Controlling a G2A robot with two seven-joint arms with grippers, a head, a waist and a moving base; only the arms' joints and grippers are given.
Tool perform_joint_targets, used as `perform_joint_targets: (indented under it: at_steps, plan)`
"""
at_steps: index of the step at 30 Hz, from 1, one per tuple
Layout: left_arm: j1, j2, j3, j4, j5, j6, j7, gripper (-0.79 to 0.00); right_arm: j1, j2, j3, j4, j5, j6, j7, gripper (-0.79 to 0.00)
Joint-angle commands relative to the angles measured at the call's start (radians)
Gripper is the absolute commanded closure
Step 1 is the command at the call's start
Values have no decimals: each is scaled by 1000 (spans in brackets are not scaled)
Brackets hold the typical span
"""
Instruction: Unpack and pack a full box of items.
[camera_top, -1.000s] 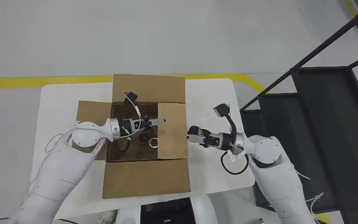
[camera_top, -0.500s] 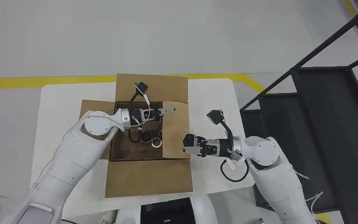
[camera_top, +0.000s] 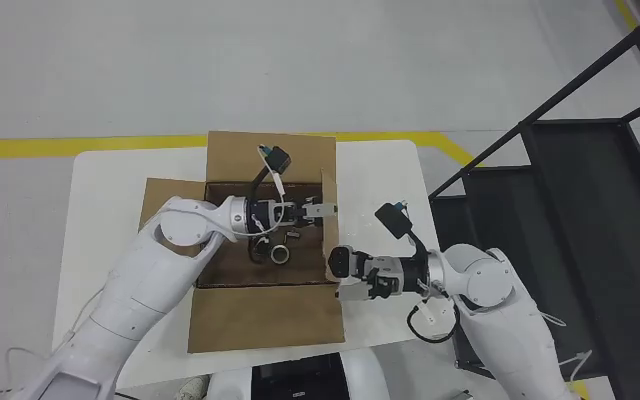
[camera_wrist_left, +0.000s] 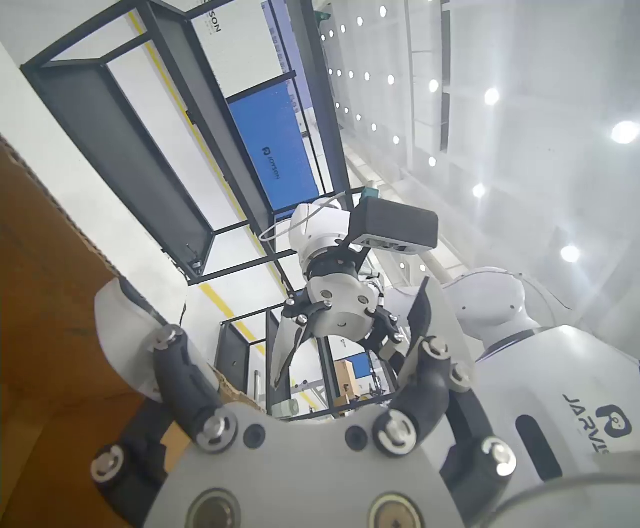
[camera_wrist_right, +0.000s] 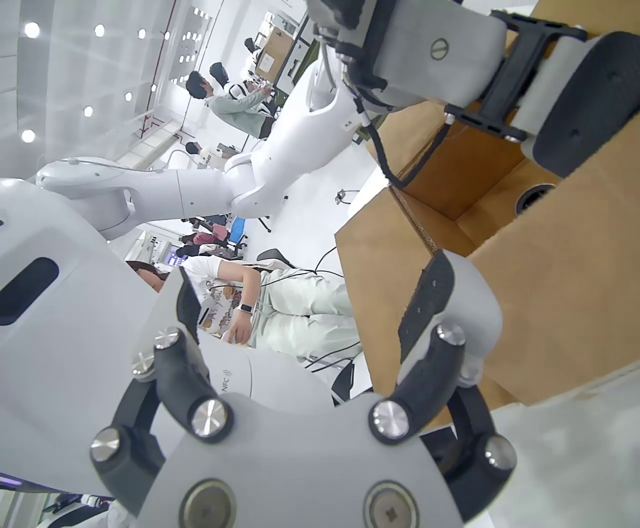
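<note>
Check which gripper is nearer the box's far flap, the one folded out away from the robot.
Left. The left gripper is just short of the far flap, inside the raised side flap; the right gripper is outside that flap, nearer the robot.

Brown cardboard box (camera_top: 262, 318), open: its far, left and near flaps lie spread flat, its right flap (camera_top: 329, 200) stands upright; a ring-shaped item (camera_top: 281, 256) lies in the dark interior.

One cardboard box (camera_top: 240, 272), four flaps (camera_top: 265, 315); one ring-shaped item (camera_top: 281, 256) visible inside; one white table (camera_top: 100, 200); two grippers: left gripper (camera_top: 322, 208), right gripper (camera_top: 335, 262).
</note>
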Motion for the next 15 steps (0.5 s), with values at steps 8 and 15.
perform_joint_targets:
  at_steps: [8,15]
  plan:
    - [-81,-64,109,94,-39,-28,22,-785,-50,18,47,-31,-10,63,-7,-785]
    - [-103,-80,102,139,-38,-55,14,-785,-74,21,52,-30,-106,197,-144,-785]
